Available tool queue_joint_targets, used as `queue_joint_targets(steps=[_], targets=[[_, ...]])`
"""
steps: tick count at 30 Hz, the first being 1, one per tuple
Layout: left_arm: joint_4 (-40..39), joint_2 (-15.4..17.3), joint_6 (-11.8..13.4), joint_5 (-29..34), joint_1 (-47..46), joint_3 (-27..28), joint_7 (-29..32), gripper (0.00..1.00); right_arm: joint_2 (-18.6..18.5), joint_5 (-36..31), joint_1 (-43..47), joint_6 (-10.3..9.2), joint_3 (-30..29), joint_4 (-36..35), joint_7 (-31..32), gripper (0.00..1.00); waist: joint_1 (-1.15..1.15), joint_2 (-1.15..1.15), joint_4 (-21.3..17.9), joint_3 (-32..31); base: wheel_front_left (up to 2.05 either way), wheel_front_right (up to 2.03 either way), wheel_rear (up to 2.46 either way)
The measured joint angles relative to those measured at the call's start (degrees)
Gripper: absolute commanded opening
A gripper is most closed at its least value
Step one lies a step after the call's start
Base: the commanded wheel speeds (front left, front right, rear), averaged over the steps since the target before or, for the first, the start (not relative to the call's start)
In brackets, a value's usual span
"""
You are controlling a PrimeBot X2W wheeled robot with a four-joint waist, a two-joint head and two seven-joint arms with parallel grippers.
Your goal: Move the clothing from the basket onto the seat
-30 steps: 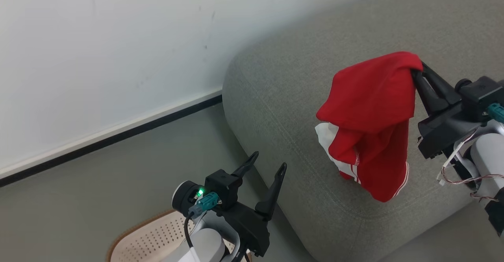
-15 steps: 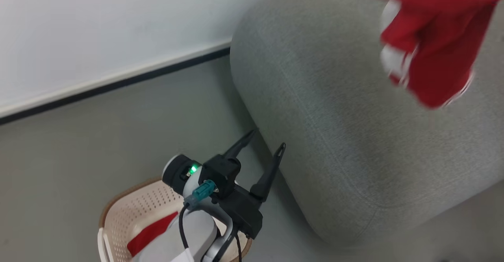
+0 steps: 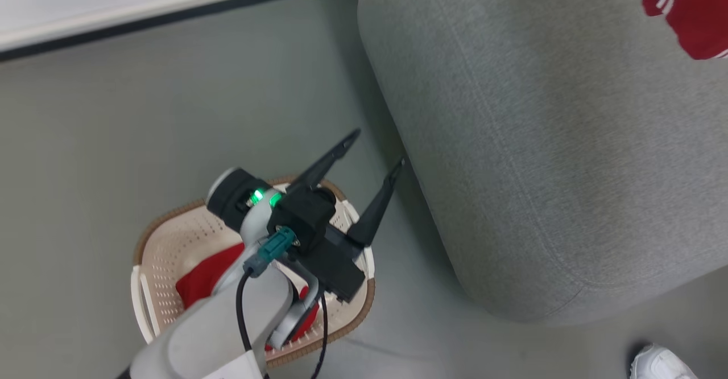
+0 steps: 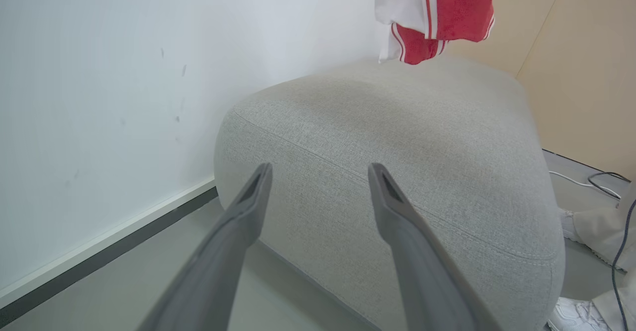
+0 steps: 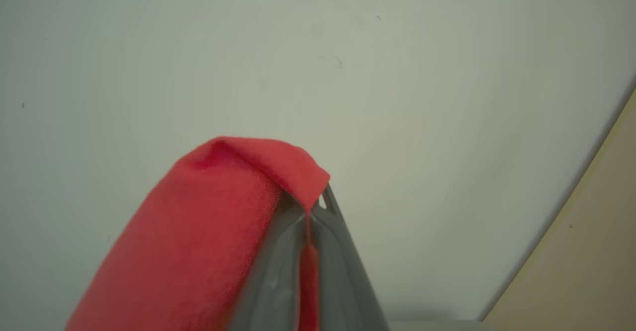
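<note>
Jaws of our right gripper [image 5: 310, 211] pressed together, pinching red garment [image 5: 208, 231]; it hangs above grey seat [image 3: 540, 140], 1 o'clock in head view. Our left gripper [image 3: 378, 148] spread wide, empty, above basket [image 3: 170, 245] at 7 o'clock, more red clothing [image 3: 205, 276] inside.

Held clothing [image 3: 697, 20] runs off the top corner; an arm [image 3: 227, 316] half-hides more in the basket [image 3: 165, 242]; possibly a shoe [image 3: 662, 365], cropped.
</note>
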Motion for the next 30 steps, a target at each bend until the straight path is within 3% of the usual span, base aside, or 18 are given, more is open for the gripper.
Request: queue_joint_targets(steps=[12,20,25,26,28,29,30], targets=[[-5.9,4.2,0.7,4.5,-5.7,1.5,3.4,1.0,2.6,2.6,-0.2,-0.41,-1.5,6.6,-1.9,0.0,0.0,0.0,-0.2,10.5,0.0,0.0,0.0],[-6.1,4.8,0.7,6.1,-6.4,0.8,4.9,1.0,9.5,3.1,4.5,-0.86,0.3,15.3,-3.5,0.0,0.0,0.0,-1.3,15.7,0.0,0.0,0.0],[-5.9,4.7,0.7,6.1,-6.4,0.6,5.4,1.0,11.6,3.1,5.9,-0.86,0.7,18.7,-4.5,0.0,0.0,0.0,-1.4,17.1,0.0,0.0,0.0],[-5.8,4.8,0.7,6.1,-6.4,0.6,5.4,1.0,12.0,3.1,5.9,-0.86,0.9,19.0,-4.7,0.13,0.0,0.0,-1.3,17.0,0.0,0.0,0.0],[-5.5,4.8,0.7,6.1,-6.4,0.7,5.3,1.0,13.0,3.1,5.9,-0.86,1.2,19.5,-4.8,0.56,-0.01,0.0,-1.2,16.8,0.0,0.0,0.0],[-5.3,4.8,0.7,6.1,-6.3,0.7,5.3,1.0,13.3,3.1,5.9,-0.85,1.3,19.8,-5.2,1.0,0.0,0.0,-1.2,16.7,0.0,0.0,0.0],[-5.1,4.8,0.7,6.1,-6.3,0.8,5.3,1.0,13.4,3.0,5.9,-0.85,1.4,20.2,-5.3,1.0,-0.01,0.0,-1.1,16.5,0.0,0.0,0.0]])
